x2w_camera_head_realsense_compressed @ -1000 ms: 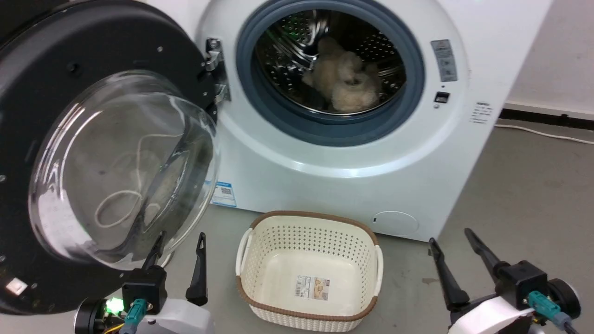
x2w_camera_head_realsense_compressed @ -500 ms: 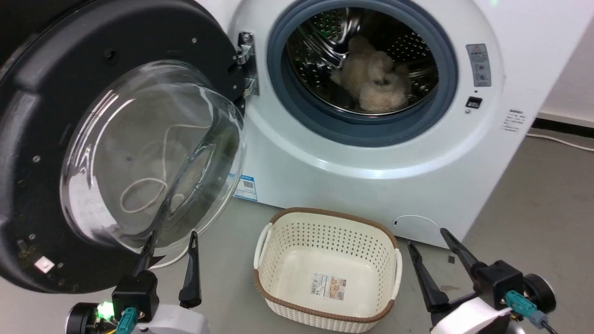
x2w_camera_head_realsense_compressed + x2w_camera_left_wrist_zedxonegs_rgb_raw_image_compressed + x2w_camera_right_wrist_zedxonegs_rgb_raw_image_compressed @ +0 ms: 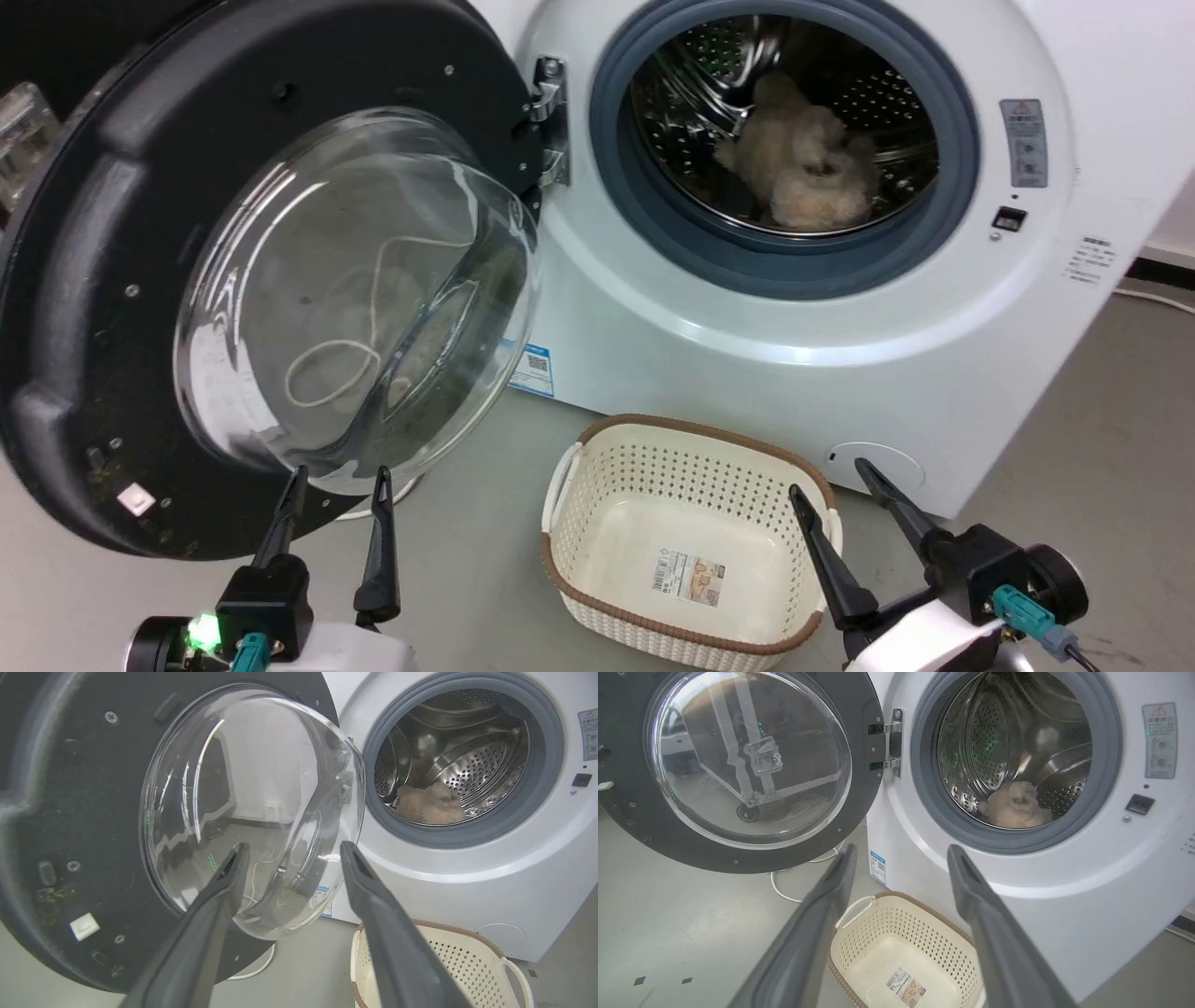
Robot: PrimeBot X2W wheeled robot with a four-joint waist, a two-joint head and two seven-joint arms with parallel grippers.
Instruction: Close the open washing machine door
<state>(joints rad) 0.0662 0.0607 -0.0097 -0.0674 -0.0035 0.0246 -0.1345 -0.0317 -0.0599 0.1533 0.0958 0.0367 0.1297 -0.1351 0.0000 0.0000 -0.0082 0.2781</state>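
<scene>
The washing machine door (image 3: 121,280) stands wide open to the left, black-rimmed with a bulging clear glass bowl (image 3: 364,289), hinged at the machine's left (image 3: 549,121). The white washing machine (image 3: 794,308) shows its steel drum with a fluffy beige item (image 3: 803,168) inside. My left gripper (image 3: 338,476) is open, its tips just below the glass bowl; the left wrist view shows the left gripper (image 3: 292,850) in front of the bowl (image 3: 261,802). My right gripper (image 3: 829,476) is open at the lower right, near the machine's base, holding nothing. The door (image 3: 738,765) and drum (image 3: 1013,756) also appear in the right wrist view.
A cream perforated basket (image 3: 691,467) with a brown rim sits empty on the grey floor before the machine, between my grippers. A white cable (image 3: 794,891) lies on the floor under the door. A dark baseboard (image 3: 1162,257) runs at the far right.
The camera has swung left, so the machine, door and basket shift right in the picture. More of the door's left rim shows now. Both grippers stay open.
</scene>
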